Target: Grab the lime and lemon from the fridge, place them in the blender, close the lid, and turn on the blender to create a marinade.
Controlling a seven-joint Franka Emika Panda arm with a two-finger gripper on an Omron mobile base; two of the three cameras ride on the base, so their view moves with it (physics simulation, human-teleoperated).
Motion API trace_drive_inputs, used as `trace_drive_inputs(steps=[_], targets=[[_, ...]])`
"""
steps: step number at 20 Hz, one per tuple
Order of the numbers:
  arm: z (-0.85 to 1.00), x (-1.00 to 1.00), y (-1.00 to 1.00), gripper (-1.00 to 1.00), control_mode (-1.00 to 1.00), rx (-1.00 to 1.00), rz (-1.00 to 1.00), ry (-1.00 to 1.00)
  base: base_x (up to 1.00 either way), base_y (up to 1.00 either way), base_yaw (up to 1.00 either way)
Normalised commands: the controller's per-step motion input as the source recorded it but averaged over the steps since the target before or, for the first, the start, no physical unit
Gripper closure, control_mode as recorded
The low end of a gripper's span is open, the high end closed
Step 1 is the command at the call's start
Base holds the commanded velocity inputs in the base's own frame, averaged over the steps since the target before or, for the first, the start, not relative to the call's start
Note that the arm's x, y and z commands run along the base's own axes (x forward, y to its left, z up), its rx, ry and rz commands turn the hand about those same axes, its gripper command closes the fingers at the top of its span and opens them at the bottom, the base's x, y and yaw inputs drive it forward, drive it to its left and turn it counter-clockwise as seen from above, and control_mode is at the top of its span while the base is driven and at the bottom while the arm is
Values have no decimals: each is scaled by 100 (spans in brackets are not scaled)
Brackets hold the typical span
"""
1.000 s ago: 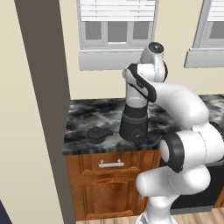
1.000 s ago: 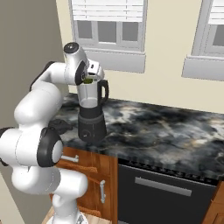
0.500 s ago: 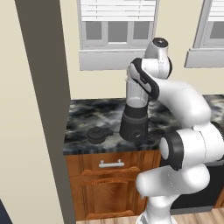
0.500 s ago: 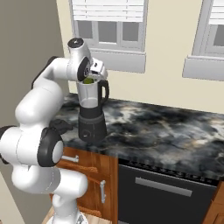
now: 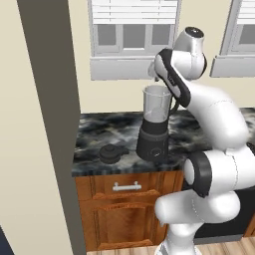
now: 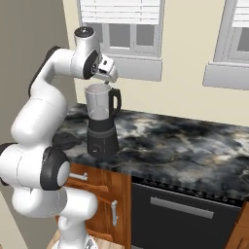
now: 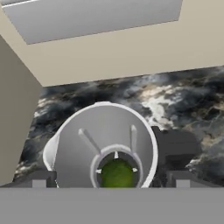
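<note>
The gripper (image 6: 110,80) hangs just above the blender (image 5: 154,124), fingertips half hidden behind the arm – jaws spread wide, holding nothing. The blender stands upright on the marbled counter (image 6: 175,141), its lid (image 5: 112,153) off beside it. Looking straight down the jar, the hand view shows the lime (image 7: 117,173) at the bottom – the base views cannot make it out

You face a cream wall (image 6: 185,97), two white-framed windows (image 5: 132,40) with blinds, dark marbled stone counter (image 6: 194,146), brown wooden cabinets (image 5: 124,214) beneath.
</note>
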Motion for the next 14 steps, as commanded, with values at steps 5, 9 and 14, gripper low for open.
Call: trace_drive_inputs(steps=[5, 9, 14], targets=[[3, -65, 0, -100, -100, 3, 0, 0, 0, 0, 0], [0, -99, -9, -100, -100, 2, 0, -5, 0, 0, 0], [-20, -100, -1, -100, -100, 0, 0, -5, 0, 0, 0]])
